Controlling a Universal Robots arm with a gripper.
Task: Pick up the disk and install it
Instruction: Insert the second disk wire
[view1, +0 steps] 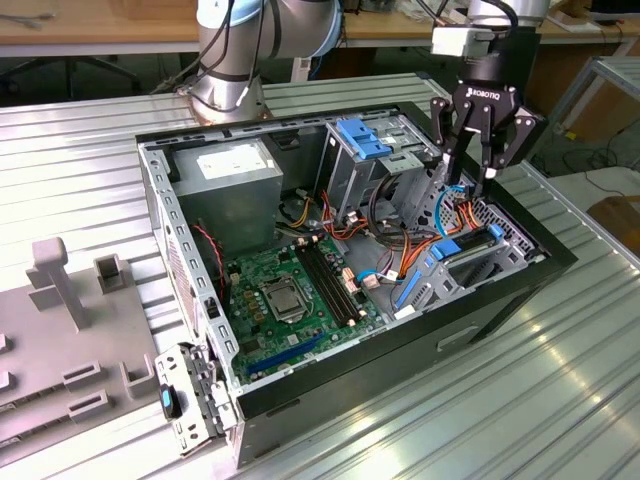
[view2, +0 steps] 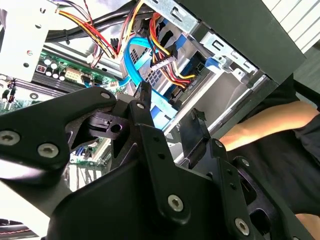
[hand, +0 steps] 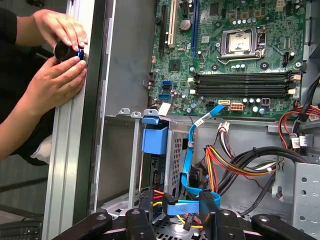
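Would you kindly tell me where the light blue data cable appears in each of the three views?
Exterior view: the light blue data cable loops just below the gripper, inside the case toward that view's right.
Second wrist view: it curves beside the red-and-yellow wires.
First wrist view: it runs past the blue plastic tab.
Shared landmark: the green motherboard.

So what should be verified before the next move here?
1. End effector open and holding nothing: ok.
2. End effector over the drive-bay end of the case: ok.
3. Blue cable clear of the end effector: not ok, it lies directly below.
4. Person's hands away from the work area: not ok, on the table rail beside the case.
5. Disk location confirmed: cannot tell.
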